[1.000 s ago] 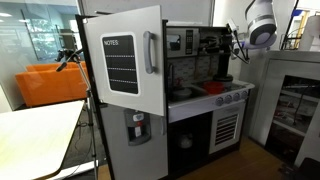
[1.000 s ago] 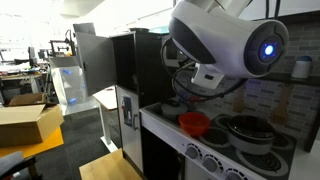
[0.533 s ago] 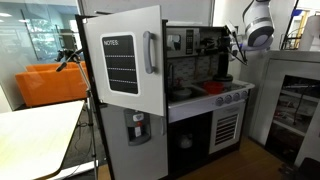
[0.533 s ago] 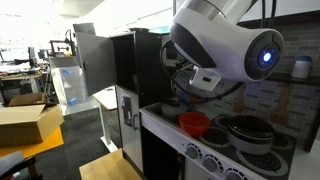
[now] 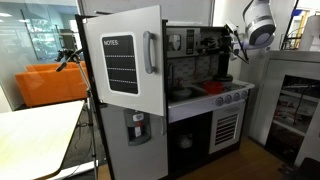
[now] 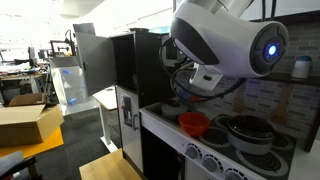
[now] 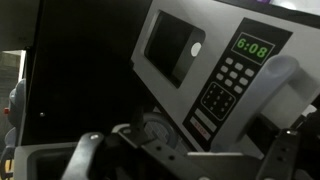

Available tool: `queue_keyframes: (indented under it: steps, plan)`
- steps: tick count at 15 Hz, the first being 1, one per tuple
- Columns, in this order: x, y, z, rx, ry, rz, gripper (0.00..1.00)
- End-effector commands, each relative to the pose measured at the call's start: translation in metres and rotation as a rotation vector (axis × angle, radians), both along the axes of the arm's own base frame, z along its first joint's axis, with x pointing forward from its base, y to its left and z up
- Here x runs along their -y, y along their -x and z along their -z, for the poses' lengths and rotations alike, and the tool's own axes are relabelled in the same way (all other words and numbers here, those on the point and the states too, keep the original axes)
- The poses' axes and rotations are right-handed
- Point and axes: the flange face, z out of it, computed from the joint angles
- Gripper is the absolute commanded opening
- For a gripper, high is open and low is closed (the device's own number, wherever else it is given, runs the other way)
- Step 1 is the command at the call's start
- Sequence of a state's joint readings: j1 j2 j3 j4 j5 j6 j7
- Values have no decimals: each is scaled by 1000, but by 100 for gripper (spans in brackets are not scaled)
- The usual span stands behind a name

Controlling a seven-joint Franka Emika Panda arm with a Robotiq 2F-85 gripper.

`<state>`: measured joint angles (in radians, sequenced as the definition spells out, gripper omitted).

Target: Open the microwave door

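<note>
Wrist view first: the microwave fills the frame at a tilt, its silver-grey front facing the camera. Its door, the framed panel with the dark window, lies flush with the front, so it's shut. To the right of it, the keypad sits under a green clock reading 6:08. Along the bottom edge the gripper comes in with its fingers spread wide, nothing between them and no contact with the microwave.

In an exterior view the microwave sits high in the play kitchen, just beside the big white door with the NOTES board. The arm reaches in from the far side. In an exterior view the arm blocks most of the kitchen, and a red bowl stands on the stove below it.
</note>
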<state>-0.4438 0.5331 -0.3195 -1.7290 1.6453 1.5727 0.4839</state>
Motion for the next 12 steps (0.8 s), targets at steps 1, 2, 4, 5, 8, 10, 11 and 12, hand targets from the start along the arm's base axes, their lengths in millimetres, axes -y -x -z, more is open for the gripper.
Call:
queue_keyframes:
  steps: [1, 2, 4, 5, 8, 10, 11, 12]
  plan:
    - [-8, 13, -4, -15, 5, -19, 100]
    - [-9, 16, -3, -15, 8, -14, 100]
    - [-11, 25, 1, -12, 3, 0, 100]
    - [-13, 31, 3, -12, 0, 10, 100]
    - [-17, 50, 14, -9, -6, 35, 100]
    - [-21, 61, 16, -1, -5, 49, 100]
    - [-22, 66, 17, 2, -7, 54, 100]
    - [-24, 72, 19, 5, -7, 59, 100]
